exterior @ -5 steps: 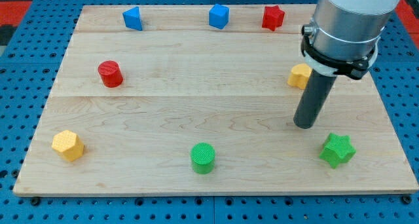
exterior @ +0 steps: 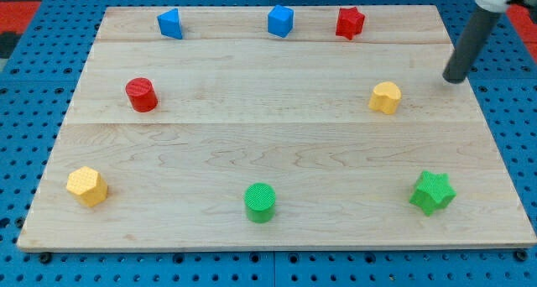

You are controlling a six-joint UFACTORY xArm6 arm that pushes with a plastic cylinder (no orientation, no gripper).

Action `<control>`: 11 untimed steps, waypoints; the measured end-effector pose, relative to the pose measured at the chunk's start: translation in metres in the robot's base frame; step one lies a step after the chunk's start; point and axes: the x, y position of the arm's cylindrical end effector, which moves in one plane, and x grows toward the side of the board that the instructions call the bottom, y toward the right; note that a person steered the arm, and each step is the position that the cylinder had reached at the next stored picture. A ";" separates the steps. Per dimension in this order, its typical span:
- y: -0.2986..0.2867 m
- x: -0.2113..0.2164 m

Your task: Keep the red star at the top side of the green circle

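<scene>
The red star (exterior: 350, 23) sits near the board's top edge, right of centre. The green circle (exterior: 260, 201) stands near the bottom edge at the middle, far below and left of the star. My tip (exterior: 454, 78) is at the board's right side, to the right of and below the red star and up-right of the yellow block (exterior: 386, 97). It touches no block.
Two blue blocks (exterior: 170, 23) (exterior: 280, 21) lie along the top edge. A red cylinder (exterior: 142, 95) is at the left. A yellow hexagon (exterior: 87, 186) is at the bottom left, a green star (exterior: 433, 192) at the bottom right. The wooden board (exterior: 277, 144) lies on a blue pegboard.
My tip has moved up and to the right, from below the yellow block to the board's right edge. The arm's body has left the view. No block has moved.
</scene>
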 end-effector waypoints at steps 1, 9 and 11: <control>-0.001 -0.053; -0.266 -0.039; -0.339 -0.020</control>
